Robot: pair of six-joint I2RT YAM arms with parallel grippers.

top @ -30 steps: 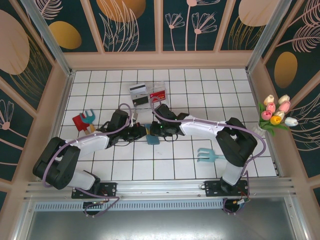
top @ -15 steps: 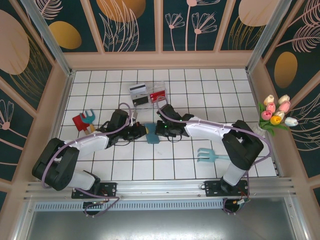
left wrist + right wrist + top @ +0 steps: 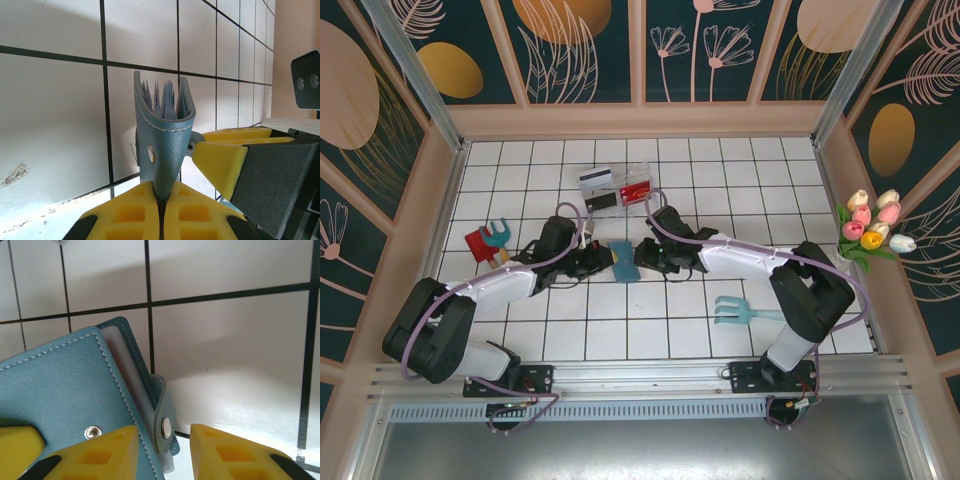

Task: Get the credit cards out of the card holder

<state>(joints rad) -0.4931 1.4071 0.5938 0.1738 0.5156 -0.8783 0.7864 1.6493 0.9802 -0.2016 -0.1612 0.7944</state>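
Card holder [image 3: 165, 140] pinched by left gripper [image 3: 160, 215], contents obscured, right gripper [image 3: 162, 452] parted

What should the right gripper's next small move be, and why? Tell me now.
Probably close the right gripper on the small teal snap strap of the soft teal-blue bifold card holder and pull, to spread it open. The strap sits between that gripper's open yellow fingers, seemingly unfastened; the left gripper is shut on the holder's edge, steadying it.
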